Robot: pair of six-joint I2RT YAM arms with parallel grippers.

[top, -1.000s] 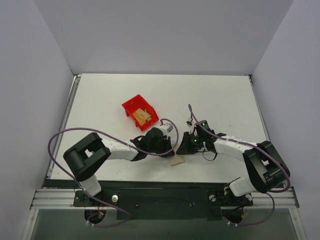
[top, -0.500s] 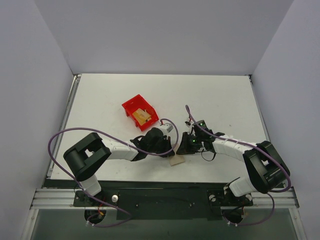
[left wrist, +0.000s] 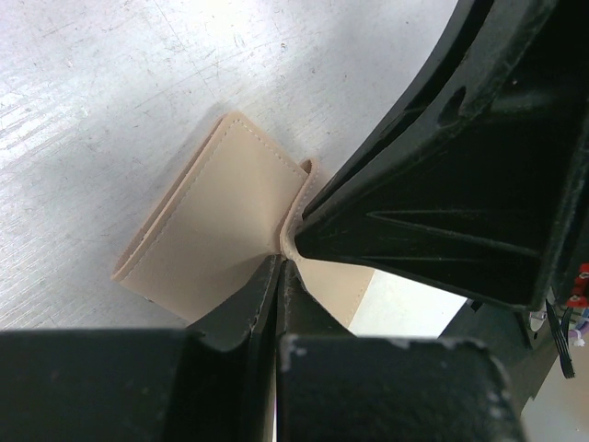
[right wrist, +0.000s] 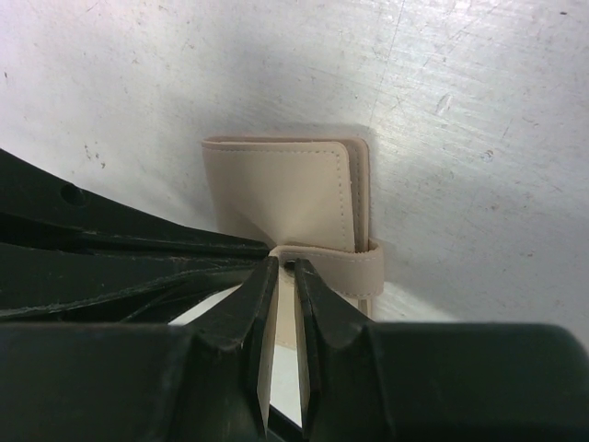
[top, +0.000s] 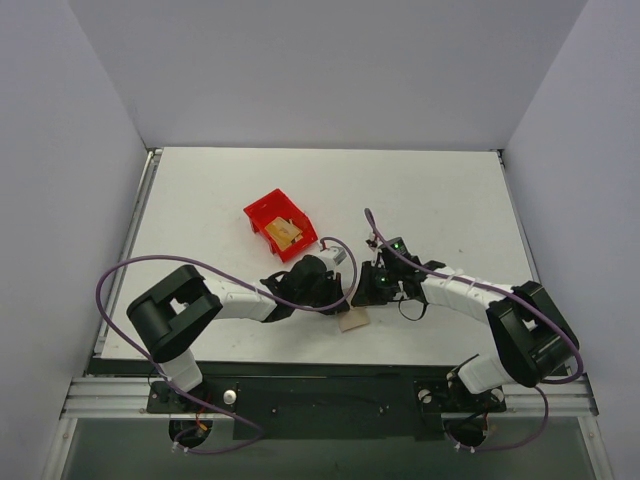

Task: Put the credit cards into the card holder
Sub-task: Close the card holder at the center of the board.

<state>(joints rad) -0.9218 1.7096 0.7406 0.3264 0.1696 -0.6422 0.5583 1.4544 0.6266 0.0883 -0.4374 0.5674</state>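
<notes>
The beige card holder [top: 354, 320] lies near the table's front edge, between both grippers. In the left wrist view the card holder [left wrist: 213, 241] is folded, and my left gripper [left wrist: 281, 265] is shut on its near edge. The right gripper's black fingers [left wrist: 433, 193] meet it from the right. In the right wrist view my right gripper [right wrist: 285, 267] is shut on a beige flap beside the snap tab [right wrist: 345, 267] of the card holder [right wrist: 285, 189]. Orange-yellow credit cards [top: 286, 235] rest in the red bin [top: 264, 212], away from my left gripper [top: 340, 294] and right gripper [top: 362, 292].
The red bin stands behind the left arm, toward the table's middle. Purple cables loop over both arms. White walls close in the table on three sides. The front rail [top: 330, 398] runs just below the card holder.
The right arm's wrist has slid a little to the left, closer to the left gripper. The card holder and the left arm stay where they were.
</notes>
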